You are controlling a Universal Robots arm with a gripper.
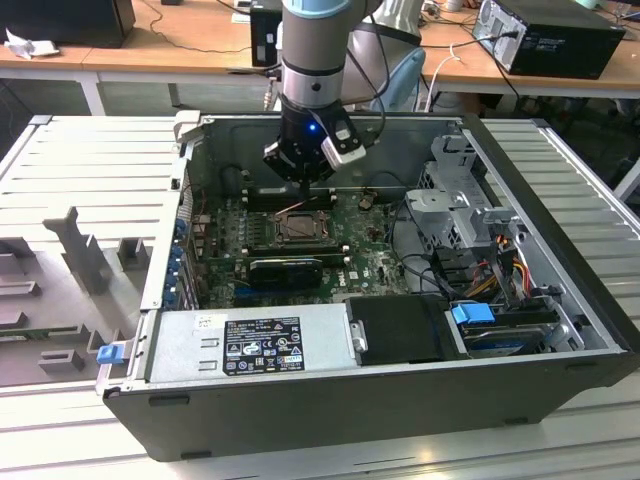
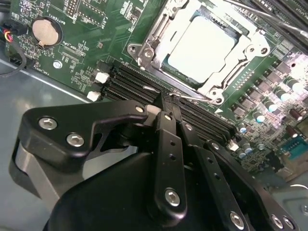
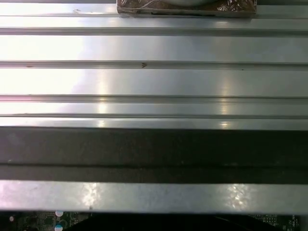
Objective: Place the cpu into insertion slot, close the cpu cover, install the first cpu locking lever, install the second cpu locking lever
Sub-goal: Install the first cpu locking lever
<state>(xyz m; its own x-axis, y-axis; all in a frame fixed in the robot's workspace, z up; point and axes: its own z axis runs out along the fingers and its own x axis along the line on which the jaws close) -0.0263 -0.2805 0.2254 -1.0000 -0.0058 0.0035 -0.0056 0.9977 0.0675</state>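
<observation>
The cpu (image 2: 202, 43) lies flat in the insertion slot (image 1: 300, 228) on the green motherboard (image 2: 72, 57), its silvery top showing through the square cut-out. The cpu cover (image 2: 155, 36) lies down over it as a metal frame. A thin wire locking lever (image 2: 195, 97) runs along the socket edge nearest the gripper. My gripper (image 2: 166, 102) is shut, with its black fingers pressed together and its tips right at that lever's bent end beside the memory slots. I cannot tell whether the tips grip the wire. In the exterior view the gripper (image 1: 300, 182) hangs just above the socket's far edge.
The open computer case holds a power supply (image 1: 250, 345) at the front and a drive cage (image 1: 460, 200) with cables on the exterior view's right. Black memory slots (image 2: 130, 79) and a coin battery (image 2: 46, 31) flank the socket. The first wrist view shows the case wall (image 3: 154, 149) and ribbed table (image 3: 154, 82).
</observation>
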